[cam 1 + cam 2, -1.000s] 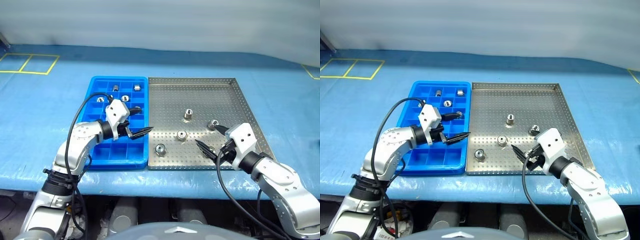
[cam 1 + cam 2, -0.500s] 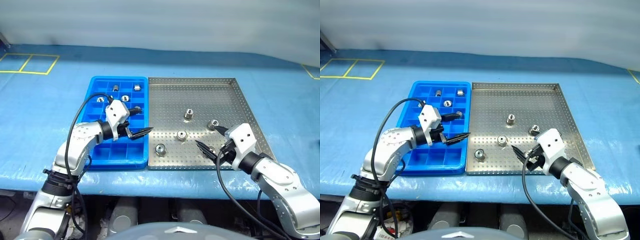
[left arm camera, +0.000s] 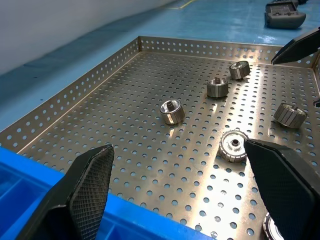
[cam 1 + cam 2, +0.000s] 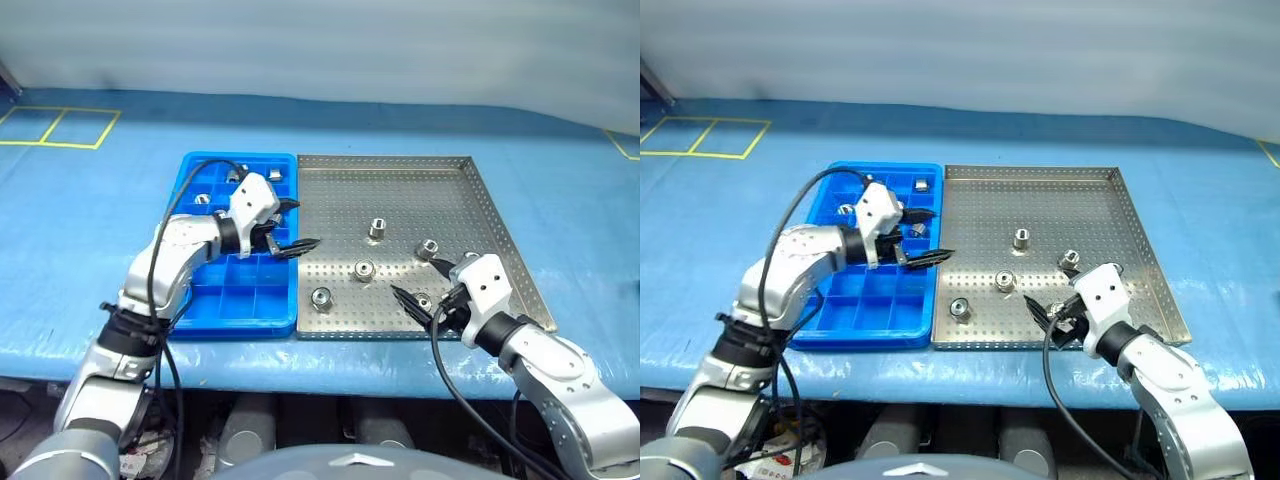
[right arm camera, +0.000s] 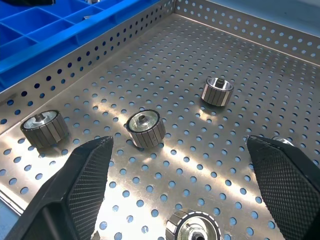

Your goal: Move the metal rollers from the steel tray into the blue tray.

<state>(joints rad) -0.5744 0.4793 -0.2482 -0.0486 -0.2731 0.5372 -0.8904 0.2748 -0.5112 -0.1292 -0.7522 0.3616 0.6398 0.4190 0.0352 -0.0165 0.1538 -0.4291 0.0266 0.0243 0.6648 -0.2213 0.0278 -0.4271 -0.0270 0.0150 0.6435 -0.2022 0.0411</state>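
Observation:
Several metal rollers lie loose on the steel tray (image 4: 400, 185), among them one near the middle (image 4: 378, 228), one (image 4: 364, 269) below it and one (image 4: 321, 298) by the near rim. The blue tray (image 4: 215, 300) adjoins it on the left and holds a few rollers (image 4: 201, 198) in its far compartments. My left gripper (image 4: 306, 223) hovers open and empty over the seam between the two trays, pointing at the rollers (image 3: 172, 111). At the steel tray's near right corner my right gripper (image 4: 412, 272) stands open and empty, a roller (image 5: 145, 128) lying ahead of it.
Both trays rest on a table under a blue cover (image 4: 560, 190). Yellow tape squares (image 4: 60, 127) mark its far left. The far third of the steel tray's floor is bare.
My left gripper has swung right and slightly away, from over the blue tray's near right cells to the seam with the steel tray. The right gripper stays put.

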